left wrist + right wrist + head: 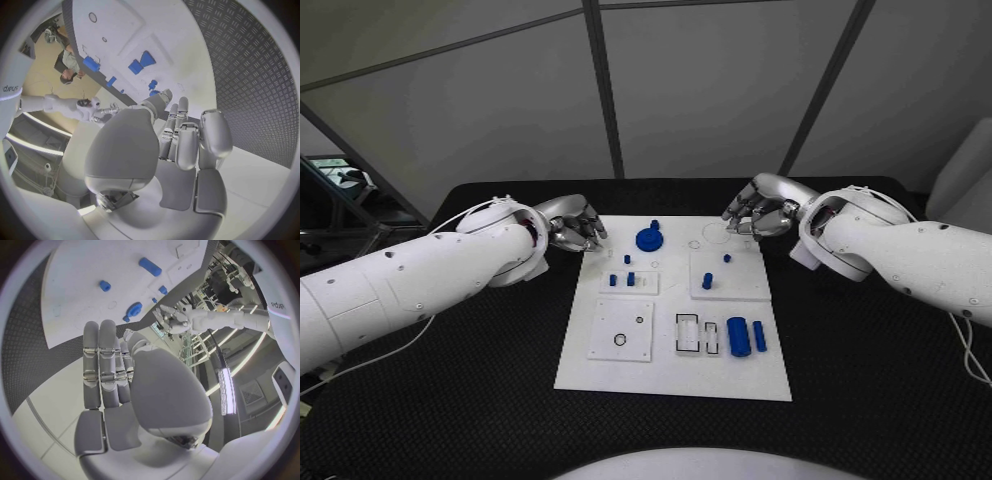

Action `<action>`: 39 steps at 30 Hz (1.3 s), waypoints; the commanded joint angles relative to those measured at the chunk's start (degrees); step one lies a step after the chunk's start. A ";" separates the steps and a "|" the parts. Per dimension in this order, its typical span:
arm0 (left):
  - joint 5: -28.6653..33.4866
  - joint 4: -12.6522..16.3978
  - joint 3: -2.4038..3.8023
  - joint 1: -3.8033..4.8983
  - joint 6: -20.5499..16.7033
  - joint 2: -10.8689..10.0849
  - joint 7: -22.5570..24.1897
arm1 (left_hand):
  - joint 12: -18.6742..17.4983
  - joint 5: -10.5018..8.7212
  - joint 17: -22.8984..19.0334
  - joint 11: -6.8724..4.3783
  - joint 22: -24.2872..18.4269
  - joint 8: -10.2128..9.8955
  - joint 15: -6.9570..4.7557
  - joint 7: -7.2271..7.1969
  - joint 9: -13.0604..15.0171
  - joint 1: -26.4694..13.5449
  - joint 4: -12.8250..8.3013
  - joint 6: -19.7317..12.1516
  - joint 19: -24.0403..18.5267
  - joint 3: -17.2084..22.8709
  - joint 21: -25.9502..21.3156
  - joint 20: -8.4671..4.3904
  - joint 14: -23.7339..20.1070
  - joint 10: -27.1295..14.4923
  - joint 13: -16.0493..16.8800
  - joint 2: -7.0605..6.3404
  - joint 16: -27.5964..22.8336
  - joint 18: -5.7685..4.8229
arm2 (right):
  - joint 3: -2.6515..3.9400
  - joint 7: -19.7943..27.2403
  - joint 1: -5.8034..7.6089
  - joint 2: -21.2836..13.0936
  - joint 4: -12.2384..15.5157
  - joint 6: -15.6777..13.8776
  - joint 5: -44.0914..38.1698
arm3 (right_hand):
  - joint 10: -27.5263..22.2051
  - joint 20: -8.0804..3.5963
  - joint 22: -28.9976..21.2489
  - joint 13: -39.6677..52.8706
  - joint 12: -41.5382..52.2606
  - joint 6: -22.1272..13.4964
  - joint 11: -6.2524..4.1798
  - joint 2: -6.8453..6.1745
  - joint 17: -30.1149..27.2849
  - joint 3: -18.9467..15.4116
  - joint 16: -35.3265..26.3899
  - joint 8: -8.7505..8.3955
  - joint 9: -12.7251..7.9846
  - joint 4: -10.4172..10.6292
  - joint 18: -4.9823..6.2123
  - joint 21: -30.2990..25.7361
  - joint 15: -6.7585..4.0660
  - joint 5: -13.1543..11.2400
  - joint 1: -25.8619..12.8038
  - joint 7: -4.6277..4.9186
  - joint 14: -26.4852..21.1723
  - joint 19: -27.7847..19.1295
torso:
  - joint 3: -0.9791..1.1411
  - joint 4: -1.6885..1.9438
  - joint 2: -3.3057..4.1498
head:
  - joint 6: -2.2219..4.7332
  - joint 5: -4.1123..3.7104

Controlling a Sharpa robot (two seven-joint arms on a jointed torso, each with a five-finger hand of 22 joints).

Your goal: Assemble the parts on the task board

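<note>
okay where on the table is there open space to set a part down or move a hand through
Bare black table lies on both sides of the task board and in front of its near edge. The board's near strip is also bare. It is crowded at the far end, where the left hand and right hand flank the blue gear.

Even, fairly bright overhead light; head view sharp. White task board (672,372) slightly glary against the dark table (877,380), shadows soft. Wrist views heavily fisheye-bent at the rims, bright glare strips in the background.
</note>
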 commanded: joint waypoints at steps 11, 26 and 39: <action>55.17 6.91 0.27 -0.29 -8.37 -5.46 21.39 | 4.65 0.06 -33.56 0.78 -15.54 0.98 0.72 0.10 -0.68 -0.40 -1.38 0.52 -12.32 2.34 -24.50 0.93 -19.02 -2.43 1.35 1.86 -12.81 -2.16 | -0.48 -9.36 -2.11 -0.14 3.36 1.95 -23.82 | -2.19 0.33 16.94 -0.08 0.07 0.04 0.09 -1.99 4.40 2.46 8.25 -0.43 -0.09 -0.13 -1.92 15.17 -0.05 -0.99 -2.12 0.00 1.73 3.35 | -0.11 0.03 0.13 | 0.99 -2.25; 65.08 10.81 0.27 -0.66 -7.83 -7.65 26.09 | 5.44 0.05 -41.77 0.96 -18.84 1.28 1.11 0.46 -0.82 -0.64 -1.64 0.33 -14.66 1.90 -29.61 0.77 -19.62 -3.27 1.27 2.10 -18.37 -1.16 | -0.57 -9.80 -3.33 0.57 4.28 3.80 -25.70 | -3.63 0.80 23.51 -0.03 0.62 -0.84 0.55 -2.52 10.53 3.49 16.15 -0.38 -0.06 -0.52 -2.77 20.80 0.33 -0.68 -2.81 0.47 1.28 4.65 | -0.03 0.06 0.10 | 0.63 -2.71; 65.33 10.79 0.27 -0.67 -7.96 -7.94 26.16 | 5.49 0.05 -42.14 0.99 -19.06 1.30 1.12 0.51 -0.83 -0.64 -1.66 0.31 -14.83 1.87 -29.95 0.78 -19.68 -3.34 1.26 2.15 -18.63 -1.11 | -0.59 -10.17 -3.69 0.97 4.36 5.94 -25.75 | -2.73 0.78 30.09 0.00 1.57 0.20 0.28 -2.10 16.60 5.32 23.55 -0.04 0.08 -1.24 -3.79 26.17 0.17 -0.51 -2.58 0.26 1.57 6.95 | -0.01 0.05 0.13 | 0.34 -2.85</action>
